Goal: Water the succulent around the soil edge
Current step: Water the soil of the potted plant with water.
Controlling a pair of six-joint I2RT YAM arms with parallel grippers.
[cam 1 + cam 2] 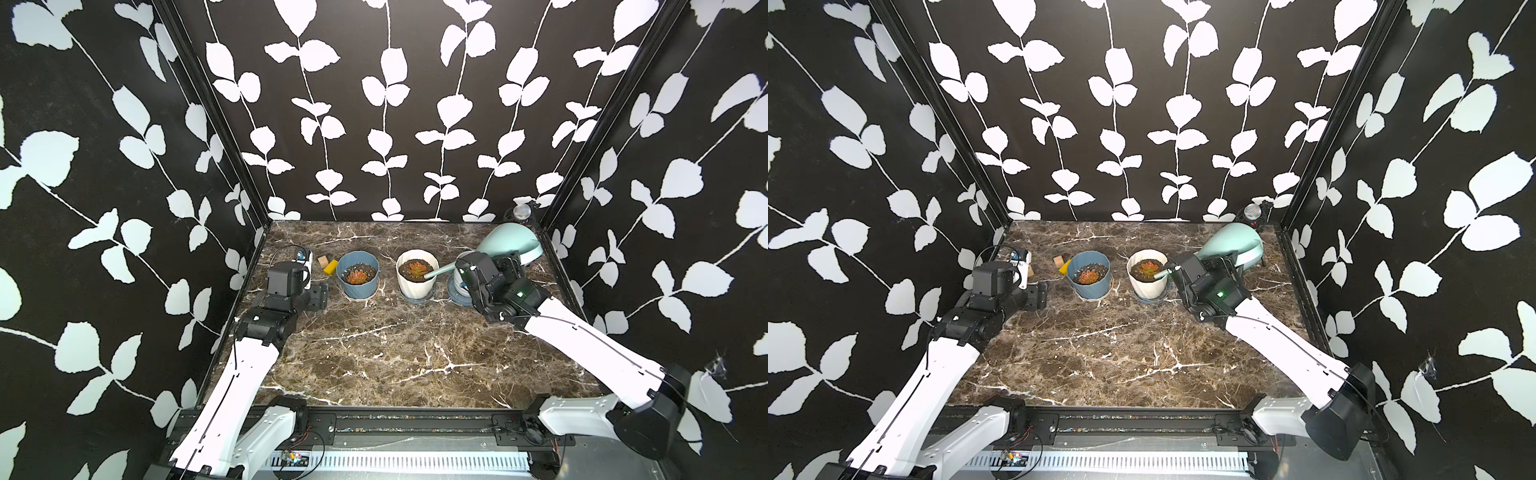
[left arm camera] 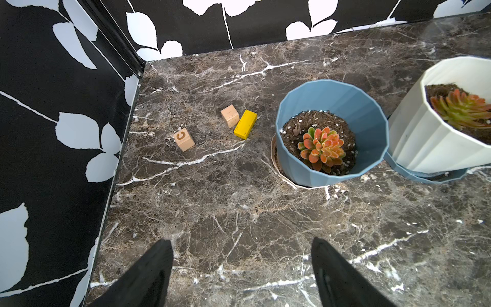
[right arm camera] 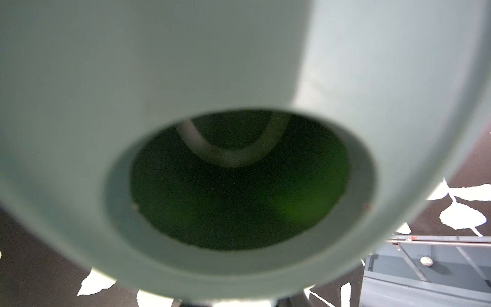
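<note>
Watering can (image 1: 509, 245), pale green, is raised off the table (image 1: 395, 353) at the far right and tilted towards the centre. The right gripper (image 1: 507, 262) is pressed together on it; the exact grip point is hidden behind the wrist. The right wrist view is filled by the can's body and dark fill opening (image 3: 239, 183).

Spout (image 1: 430, 273) reaches over the rim of the white pot (image 1: 417, 286). Its tip sits above the soil (image 1: 406, 271), just beside the succulent (image 1: 415, 268) on the can's side. Both top views agree on this (image 1: 1158, 275). Whether water is flowing cannot be told.

The white pot stands upright on a blue saucer (image 2: 425, 178), right of centre near the back of the table.

Left gripper (image 2: 240, 240) hangs over bare table near the left wall, jaws spread wide and holding nothing.

A blue pot (image 2: 305, 170) with a second succulent (image 2: 322, 147) stands just beside the white pot, on a pale saucer (image 2: 279, 167). A yellow block (image 2: 245, 124) touches a wooden cube (image 2: 230, 116); another cube marked C (image 2: 183, 139) lies apart from them.
</note>
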